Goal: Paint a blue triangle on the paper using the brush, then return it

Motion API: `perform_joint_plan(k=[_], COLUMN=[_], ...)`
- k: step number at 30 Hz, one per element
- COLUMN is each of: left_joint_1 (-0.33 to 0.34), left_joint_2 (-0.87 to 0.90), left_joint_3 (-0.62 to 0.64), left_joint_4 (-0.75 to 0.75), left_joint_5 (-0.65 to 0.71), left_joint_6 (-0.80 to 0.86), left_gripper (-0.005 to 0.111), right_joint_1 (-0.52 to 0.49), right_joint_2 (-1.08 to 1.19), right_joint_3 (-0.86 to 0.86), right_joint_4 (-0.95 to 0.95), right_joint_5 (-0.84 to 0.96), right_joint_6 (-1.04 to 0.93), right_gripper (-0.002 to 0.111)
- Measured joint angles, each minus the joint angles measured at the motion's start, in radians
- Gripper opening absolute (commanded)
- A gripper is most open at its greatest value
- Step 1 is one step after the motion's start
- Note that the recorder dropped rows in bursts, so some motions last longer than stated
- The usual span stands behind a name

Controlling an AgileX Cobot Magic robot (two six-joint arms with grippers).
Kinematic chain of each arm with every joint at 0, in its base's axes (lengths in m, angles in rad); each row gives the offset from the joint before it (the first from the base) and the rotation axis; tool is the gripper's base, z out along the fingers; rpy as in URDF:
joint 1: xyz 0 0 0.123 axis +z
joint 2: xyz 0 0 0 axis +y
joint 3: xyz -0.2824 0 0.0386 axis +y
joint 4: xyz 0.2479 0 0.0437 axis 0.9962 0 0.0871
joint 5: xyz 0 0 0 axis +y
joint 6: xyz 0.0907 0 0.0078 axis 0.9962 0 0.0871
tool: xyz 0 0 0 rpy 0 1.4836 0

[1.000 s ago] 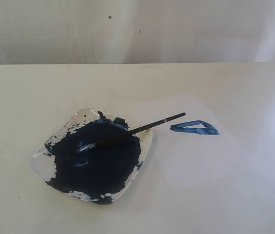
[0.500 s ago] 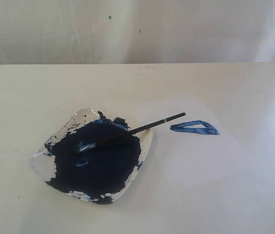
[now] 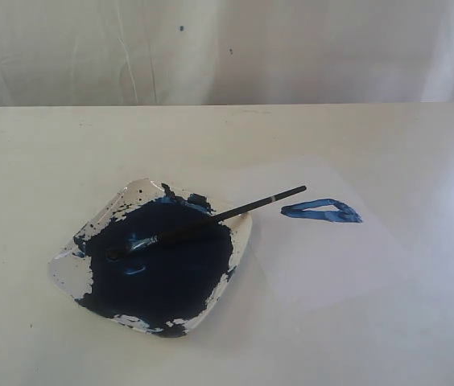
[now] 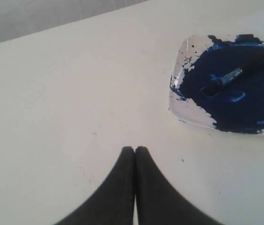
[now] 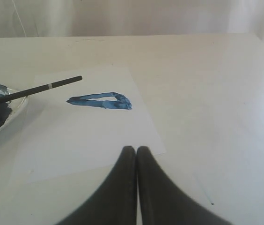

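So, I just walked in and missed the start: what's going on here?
Nothing is being handled right now. The triangle is painted on the paper, and the brush rests across the dish, bristles in the paint. Both hands are shut and empty: left hand by the dish, right hand by the paper.

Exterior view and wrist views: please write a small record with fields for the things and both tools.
paper: white square paper sheet, lying flat
dish: white square dish holding dark blue paint
triangle: flattened blue paint triangle, on the paper
brush: thin black-handled paintbrush, bristles in dish, handle end over paper
left tool: shut, empty
right tool: shut, empty
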Motion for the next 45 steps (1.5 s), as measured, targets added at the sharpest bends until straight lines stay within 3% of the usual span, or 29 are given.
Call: perform_joint_plan(k=[14,23,30,45], left_joint_1=[0.0,0.0,0.0,-0.031], left_joint_2=[-0.003,-0.003,-0.003,-0.003], left_joint_3=[0.243,0.25,0.25,0.25], left_joint_4=[0.063,0.125,0.081,0.077], left_joint_5=[-0.363,-0.335,-0.313,-0.309], left_joint_6=[0.0,-0.003,-0.173,-0.255], left_gripper=[0.0,0.0,0.0,0.0], right_joint_1=[0.0,0.0,0.0,0.0], right_joint_2=[0.0,0.0,0.0,0.0], right_joint_3=[0.0,0.0,0.0,0.0], right_joint_4=[0.0,0.0,0.0,0.0], right_joint_5=[0.0,0.0,0.0,0.0], right_joint_6=[0.0,0.0,0.0,0.0], right_gripper=[0.0,0.0,0.0,0.0])
